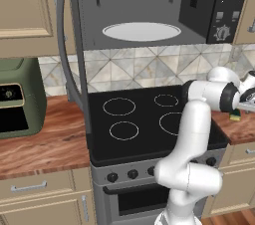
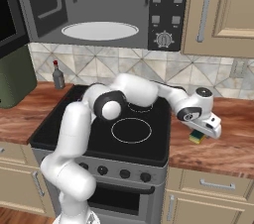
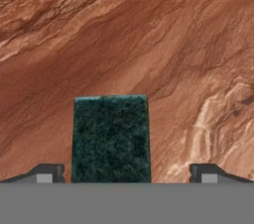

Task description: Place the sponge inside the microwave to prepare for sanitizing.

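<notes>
**Sponge between spread fingers, grip not yet made**

Sponge point(image 3: 110, 139) lies green side up on the wood counter point(image 3: 149, 29) right of the stove point(image 2: 99, 134), between the two fingertips point(image 3: 47, 173), which stand well clear of its sides: the hand point(image 2: 204, 134) is released, holding nothing. If the fingers close off-centre or too high, the small block could slip or twist away. The microwave point(image 1: 149, 5) sits high above the stove with its door open, so a weak grip could drop the sponge on the lift. The arm reaches low and far right, wrist bent down over the counter.
</notes>
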{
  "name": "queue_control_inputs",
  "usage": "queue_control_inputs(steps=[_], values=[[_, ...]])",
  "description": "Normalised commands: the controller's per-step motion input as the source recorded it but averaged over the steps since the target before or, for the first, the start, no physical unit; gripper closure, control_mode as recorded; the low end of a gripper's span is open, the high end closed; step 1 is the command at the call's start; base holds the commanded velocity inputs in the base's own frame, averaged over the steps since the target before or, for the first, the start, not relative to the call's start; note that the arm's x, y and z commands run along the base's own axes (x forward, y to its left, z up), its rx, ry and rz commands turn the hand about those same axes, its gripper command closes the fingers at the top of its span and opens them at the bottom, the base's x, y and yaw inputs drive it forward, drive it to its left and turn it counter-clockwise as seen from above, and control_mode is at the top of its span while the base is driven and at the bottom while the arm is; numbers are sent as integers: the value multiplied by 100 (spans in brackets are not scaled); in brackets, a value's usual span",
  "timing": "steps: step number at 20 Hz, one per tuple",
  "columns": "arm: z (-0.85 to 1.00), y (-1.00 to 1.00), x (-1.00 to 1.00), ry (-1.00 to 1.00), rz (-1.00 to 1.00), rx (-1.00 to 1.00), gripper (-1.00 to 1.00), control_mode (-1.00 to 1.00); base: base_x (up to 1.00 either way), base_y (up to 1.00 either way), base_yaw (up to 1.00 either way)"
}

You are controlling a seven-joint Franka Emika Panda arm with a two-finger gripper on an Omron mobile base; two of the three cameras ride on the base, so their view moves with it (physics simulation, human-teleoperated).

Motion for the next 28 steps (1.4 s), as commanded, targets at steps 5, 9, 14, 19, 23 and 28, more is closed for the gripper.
queue_control_inputs(steps=[5, 9, 14, 19, 23, 28], values=[[-2, -3, 0, 0, 0, 0, -100, -100, 0, 0, 0], [0, 0, 0, 0, 0, 0, -100, -100, 0, 0, 0], [0, 5, 0, 0, 0, 0, -100, -100, 0, 0, 0], [0, 16, 0, 1, 0, 0, -100, -100, 0, 0, 0], [-3, 5, 0, 1, 0, 0, -100, -100, 0, 0, 0], [-7, 0, 0, 2, 0, 0, -100, -100, 0, 0, 0]])
